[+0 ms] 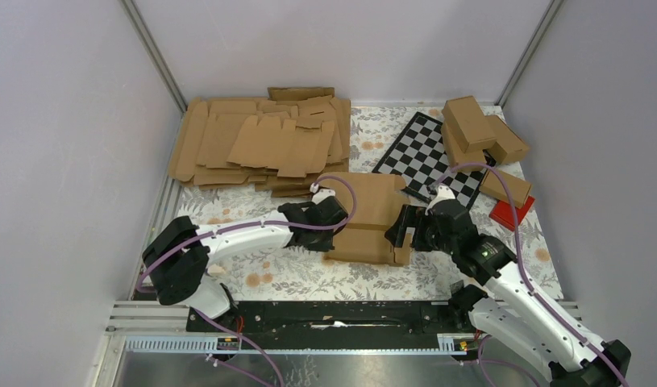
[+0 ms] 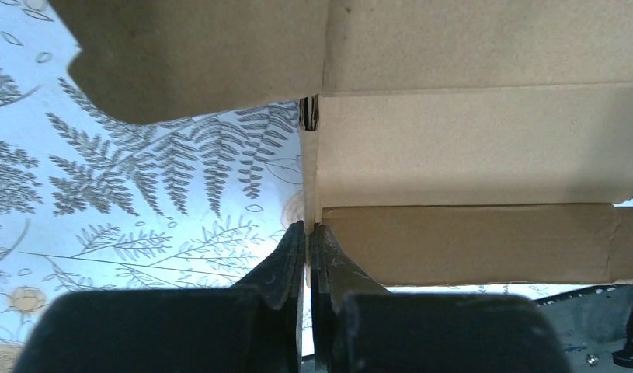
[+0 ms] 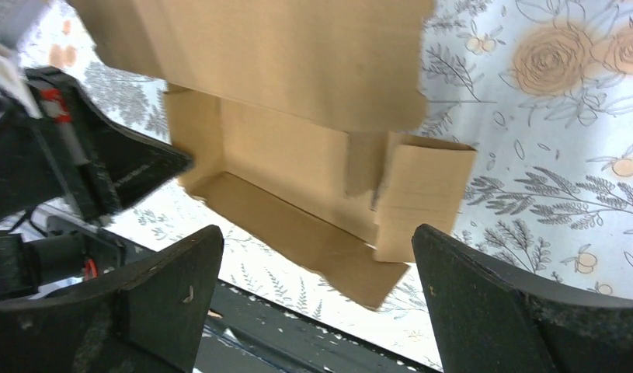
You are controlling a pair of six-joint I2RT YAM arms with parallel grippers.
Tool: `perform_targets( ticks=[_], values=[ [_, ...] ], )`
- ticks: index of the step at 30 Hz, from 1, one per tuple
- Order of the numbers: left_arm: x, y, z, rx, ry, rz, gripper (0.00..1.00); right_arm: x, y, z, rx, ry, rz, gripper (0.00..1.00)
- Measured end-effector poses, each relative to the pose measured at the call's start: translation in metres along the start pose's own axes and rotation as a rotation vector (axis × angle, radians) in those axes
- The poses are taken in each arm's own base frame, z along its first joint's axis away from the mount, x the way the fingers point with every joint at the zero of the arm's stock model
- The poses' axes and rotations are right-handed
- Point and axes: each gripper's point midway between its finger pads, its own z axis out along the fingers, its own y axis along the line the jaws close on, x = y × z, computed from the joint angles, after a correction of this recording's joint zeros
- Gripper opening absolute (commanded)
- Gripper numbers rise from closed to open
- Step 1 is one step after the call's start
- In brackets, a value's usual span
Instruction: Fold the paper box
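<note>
The paper box (image 1: 372, 218) is a partly folded brown cardboard blank lying at the table's middle between both arms. My left gripper (image 1: 334, 216) is shut on the box's left side wall; in the left wrist view the fingertips (image 2: 307, 233) pinch a thin upright cardboard edge, with the box panels (image 2: 468, 155) stretching right. My right gripper (image 1: 401, 230) is open at the box's right end, holding nothing. In the right wrist view (image 3: 317, 256) its jaws stand wide apart with the box's interior (image 3: 297, 163) and a raised end flap (image 3: 422, 194) ahead.
A heap of flat brown blanks (image 1: 260, 141) lies at the back left. A checkerboard mat (image 1: 430, 157) lies at the back centre-right. Finished cartons (image 1: 478, 129) stack at the back right above a red flat block (image 1: 512, 211). A black rail (image 1: 341, 314) runs along the near edge.
</note>
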Motion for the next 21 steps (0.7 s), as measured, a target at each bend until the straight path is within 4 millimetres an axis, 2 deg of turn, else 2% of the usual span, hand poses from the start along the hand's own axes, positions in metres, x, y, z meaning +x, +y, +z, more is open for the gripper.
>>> perform_targets(
  ticks=[8, 13, 21],
  values=[
    [-0.004, 0.013, -0.002, -0.030, -0.003, 0.039, 0.00, 0.042, -0.037, 0.024, 0.105, 0.097, 0.020, 1.00],
    [-0.004, 0.016, -0.003, -0.035, 0.002, 0.057, 0.00, 0.062, -0.046, 0.045, 0.121, 0.156, 0.066, 1.00],
    [-0.003, 0.019, -0.004, -0.044, 0.007, 0.061, 0.00, 0.066, -0.053, 0.064, 0.157, 0.173, 0.073, 0.91]
  ],
)
